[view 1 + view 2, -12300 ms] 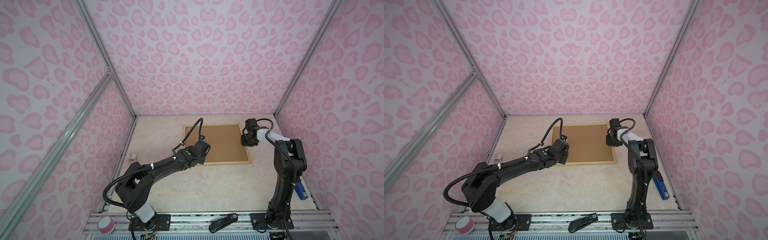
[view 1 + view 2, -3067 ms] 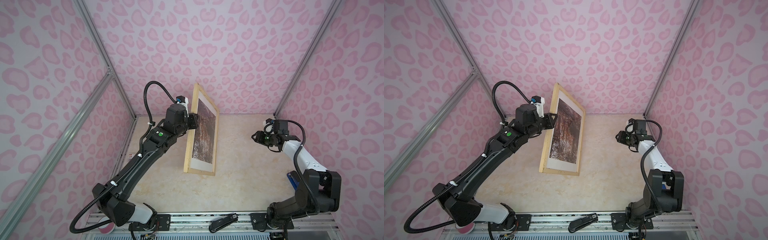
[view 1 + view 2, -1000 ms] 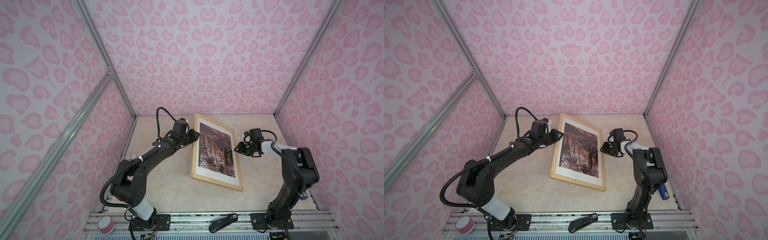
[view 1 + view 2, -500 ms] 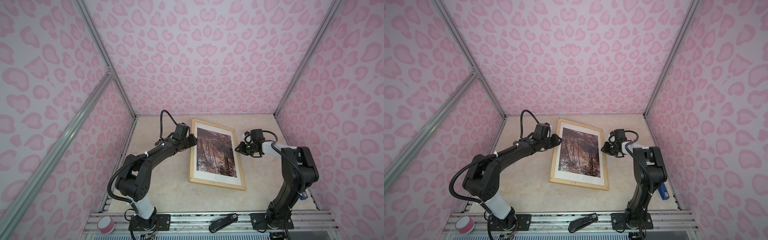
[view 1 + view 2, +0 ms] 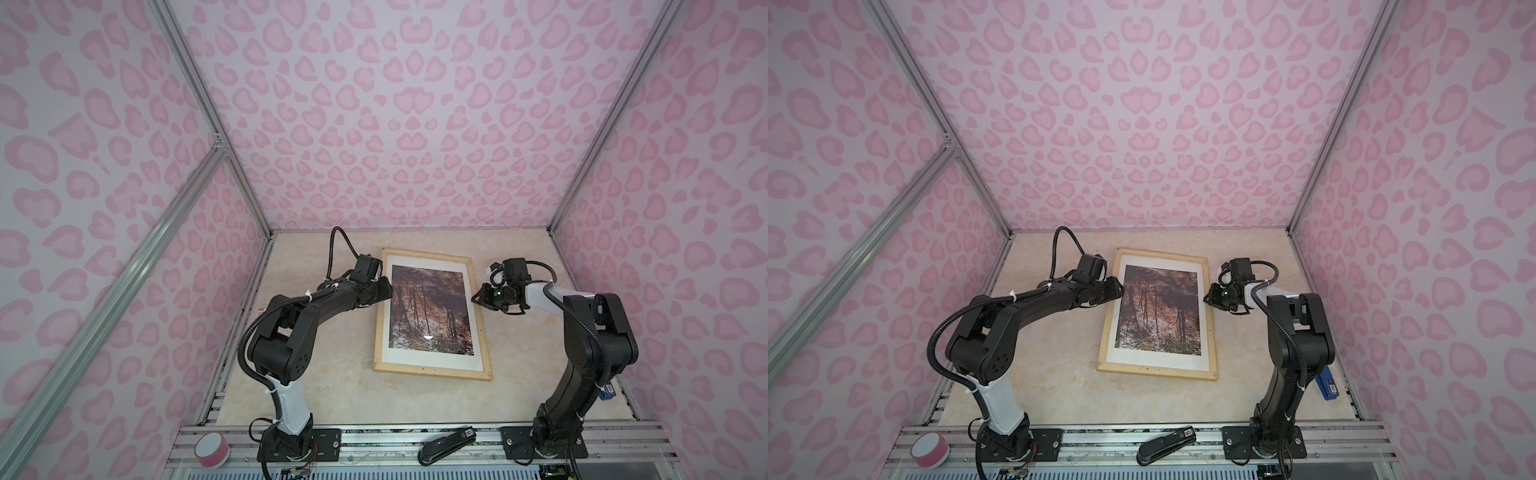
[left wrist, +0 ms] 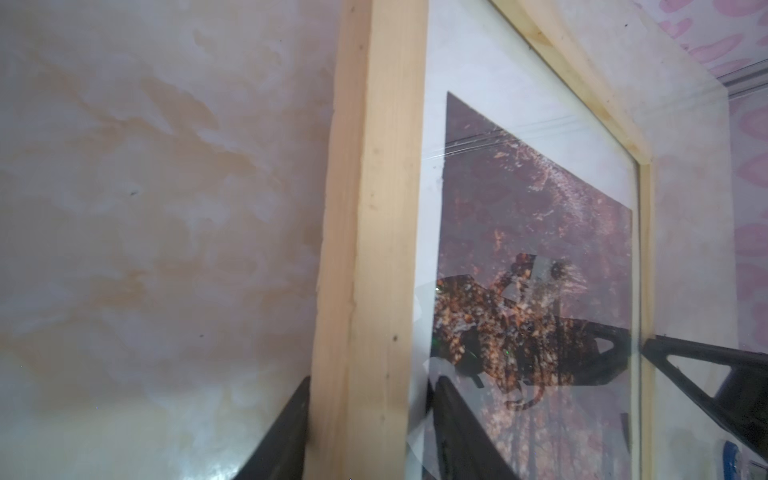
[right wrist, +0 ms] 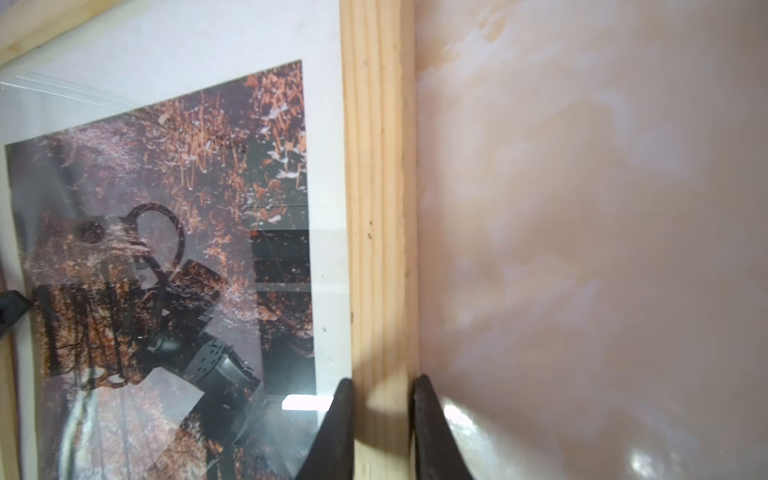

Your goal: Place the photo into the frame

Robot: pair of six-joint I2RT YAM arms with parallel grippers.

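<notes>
Tilted, pale wooden rectangular frame (image 5: 432, 372) is showing brown-orange forest photo (image 5: 428, 309); right end effector (image 5: 477, 297) clamping it, left end effector (image 5: 388, 291) clamping it too.

No legible text, brand or number in any view.
- Black stapler (image 5: 446, 446) on the metal rail along the table's front edge: small white label (image 5: 1187, 435) with dark marks, too small to read.
- Blue object (image 5: 1326, 383) at the table's right edge, near the front corner: pale sticker (image 5: 610, 390), print not resolvable.
</notes>
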